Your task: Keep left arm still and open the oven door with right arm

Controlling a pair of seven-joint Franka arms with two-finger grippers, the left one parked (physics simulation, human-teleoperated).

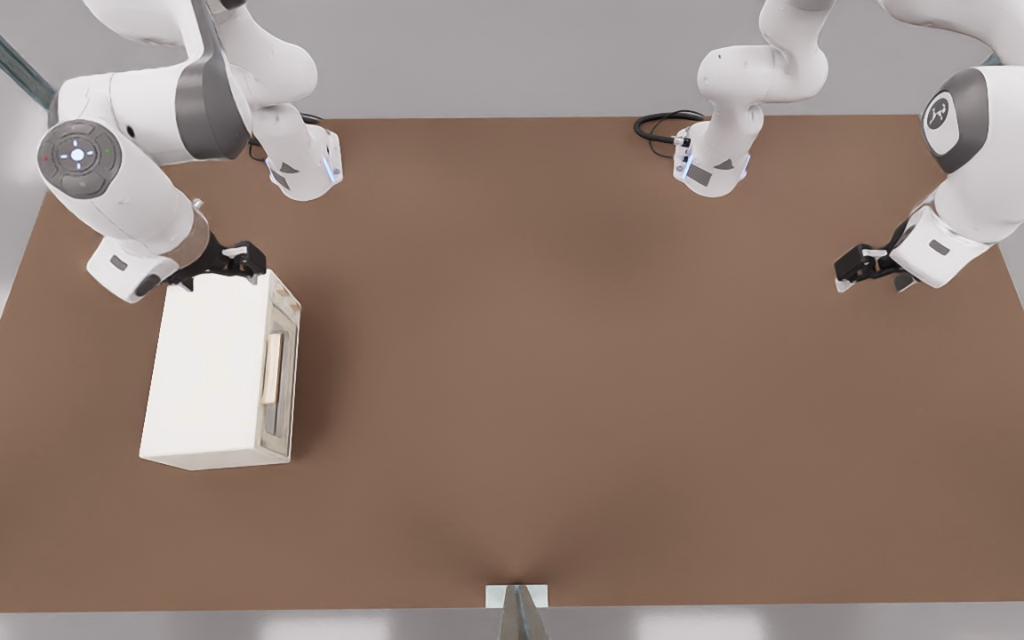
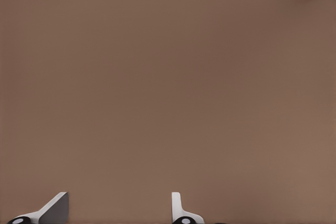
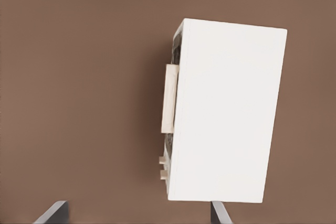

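Note:
The cream-white oven (image 1: pixel 210 373) lies on the brown table (image 1: pixel 565 373) at the front view's left. Its door (image 1: pixel 284 378) faces the front view's right and sits flush with the box, shut, with the pale beige bar handle (image 1: pixel 272 369) across it. My gripper (image 1: pixel 236 263) hovers over the oven's far end, well above the top face. In the right wrist view the oven's top (image 3: pixel 226 114) and the handle (image 3: pixel 168 98) lie below the gripper (image 3: pixel 136 216). Its fingers (image 3: pixel 52 213) are spread wide and hold nothing.
Both arm bases stand at the table's far edge, with a black cable (image 1: pixel 663 126) by the base at the front view's right. A small grey bracket (image 1: pixel 516 597) sits at the near edge. Bare brown tabletop stretches from the oven door towards the front view's right.

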